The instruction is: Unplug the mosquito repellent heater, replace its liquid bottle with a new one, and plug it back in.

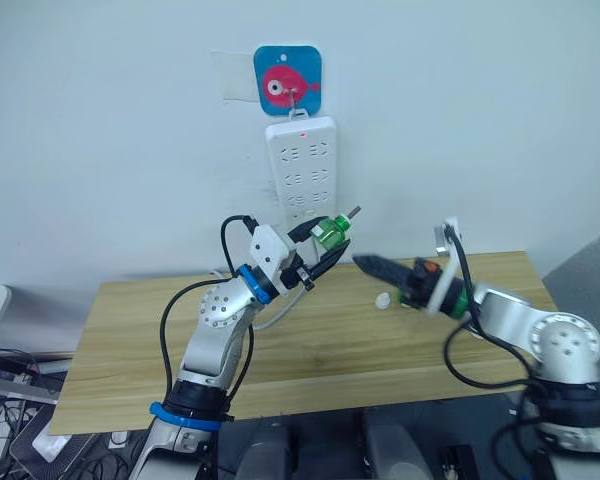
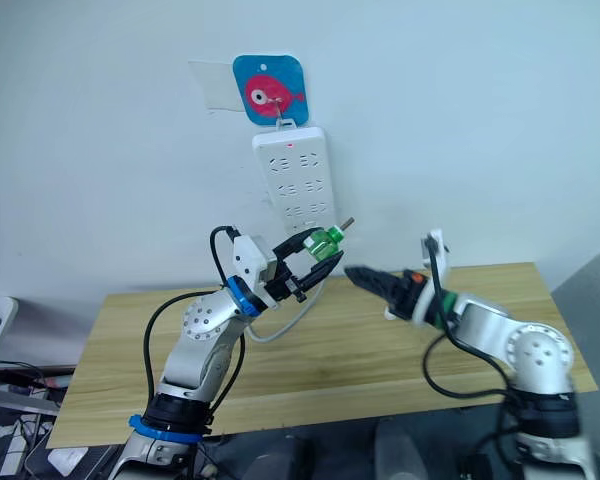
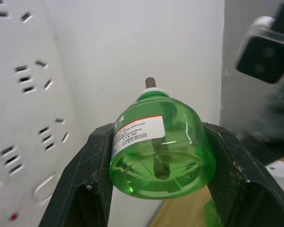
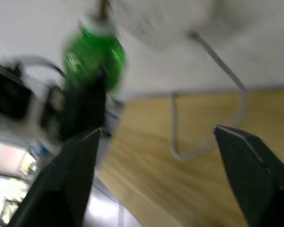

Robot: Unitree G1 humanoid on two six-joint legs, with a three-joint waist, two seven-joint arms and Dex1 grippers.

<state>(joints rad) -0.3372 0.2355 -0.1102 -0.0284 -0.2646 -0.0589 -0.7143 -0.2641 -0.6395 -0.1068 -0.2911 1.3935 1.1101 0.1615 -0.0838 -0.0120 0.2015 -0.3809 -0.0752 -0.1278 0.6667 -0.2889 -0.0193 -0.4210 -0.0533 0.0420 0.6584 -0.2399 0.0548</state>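
The bottle is translucent bright green with a white label edged in red and a dark wick at its white neck. The left pincer around it is black. Above it, the power strip is white, below a blue tile bearing a pink fish. The worktop is pale wood grain.

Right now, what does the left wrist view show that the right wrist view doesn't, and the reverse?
Left wrist view alone: the label on the green bottle and the socket slots of the white power strip on the wall. The left gripper is shut on the bottle, one finger on each side.

Right wrist view alone: the right gripper open with nothing between its fingers, a wide stretch of the wooden table, and a thin cable running down to it.

Both: the green bottle, the pale wall and some tabletop.
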